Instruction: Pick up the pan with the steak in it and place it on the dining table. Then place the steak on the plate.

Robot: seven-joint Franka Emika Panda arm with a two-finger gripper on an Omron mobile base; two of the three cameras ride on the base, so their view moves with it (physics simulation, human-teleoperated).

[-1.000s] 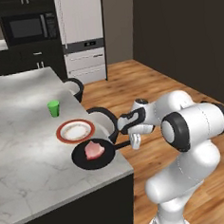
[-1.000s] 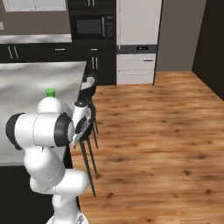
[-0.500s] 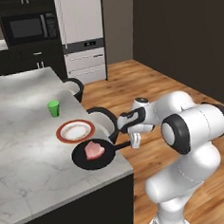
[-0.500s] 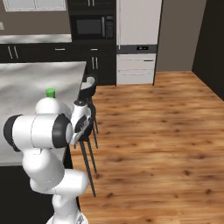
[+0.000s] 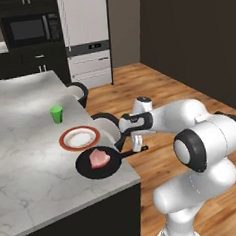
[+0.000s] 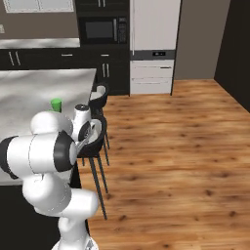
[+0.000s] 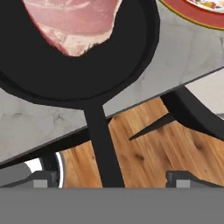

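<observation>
On the worktop (image 5: 27,147) corner sits the pan (image 5: 96,167) holding the steak (image 5: 98,158), just beside the plate (image 5: 79,138); handle points off the edge toward the gripper (image 5: 137,149), whose spread fingers flank it without gripping.

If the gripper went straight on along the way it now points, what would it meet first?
Most likely the pan: the gripper is open astride its handle and points along it toward the part that holds the steak. The handle already lies between the fingertips, though the depth is hard to judge.
</observation>
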